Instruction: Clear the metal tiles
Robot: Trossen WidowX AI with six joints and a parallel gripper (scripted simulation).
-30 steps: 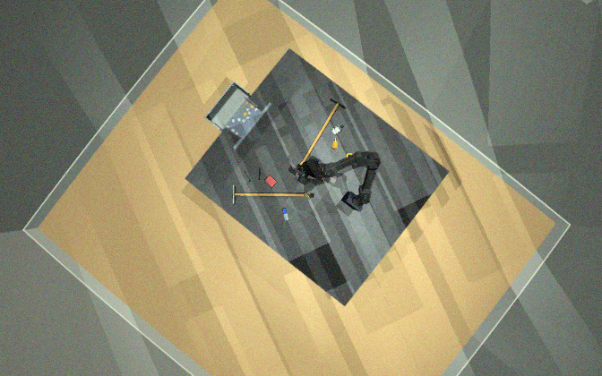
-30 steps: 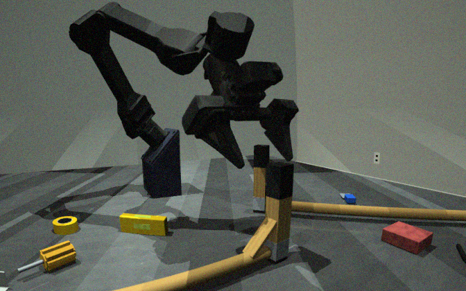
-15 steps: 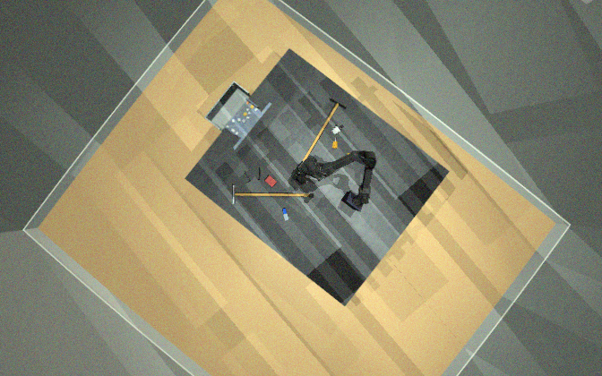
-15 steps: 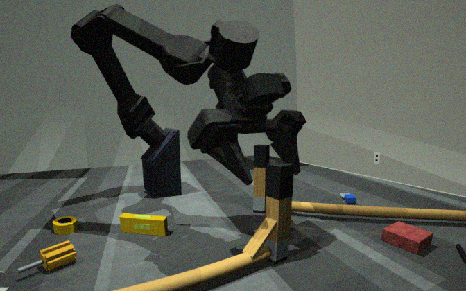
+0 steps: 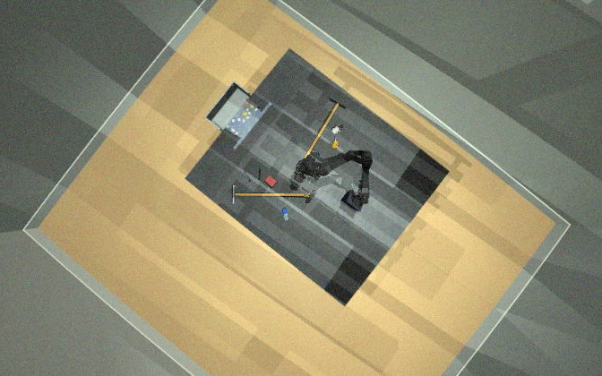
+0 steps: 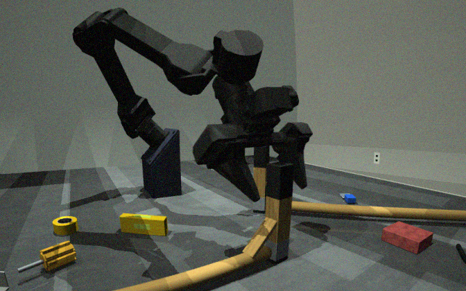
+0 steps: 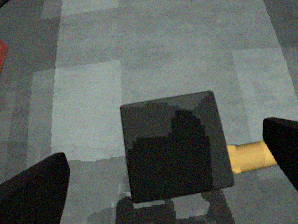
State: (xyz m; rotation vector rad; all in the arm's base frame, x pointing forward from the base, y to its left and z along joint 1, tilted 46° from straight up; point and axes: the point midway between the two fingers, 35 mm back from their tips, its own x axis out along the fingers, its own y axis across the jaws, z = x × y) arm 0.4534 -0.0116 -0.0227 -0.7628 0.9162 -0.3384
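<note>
An open gripper [image 5: 296,179] [image 6: 280,193] [image 7: 166,145], its spread fingers grasping nothing, hangs beneath the black arm [image 5: 346,159] [image 6: 139,34]. In the top view, two long-handled tools lie near it: one with a dark head [image 5: 337,103], its handle's near end partly hidden by the arm, the other with a pale head [image 5: 233,194]. Which is the long scraper cannot be told. Well apart from the gripper, small pale and orange pieces dot the bluish surface [image 5: 243,130] beside the catch box [image 5: 219,103]; they are too small to identify individually, and the boundary between plate and box is unclear.

In the exterior view, a black-capped wooden grip post [image 6: 279,180] rises upright just beside the gripper, partly covering a second post [image 6: 259,177] behind. The near handle [image 6: 191,277] runs out of frame; a red block [image 6: 406,236] lies beyond the gripper, to the picture's right.

In the wrist view, a dark square cap [image 7: 175,150] shows between the fingertips, hiding the post below; a finger cuts off the tan handle [image 7: 247,158].
</note>
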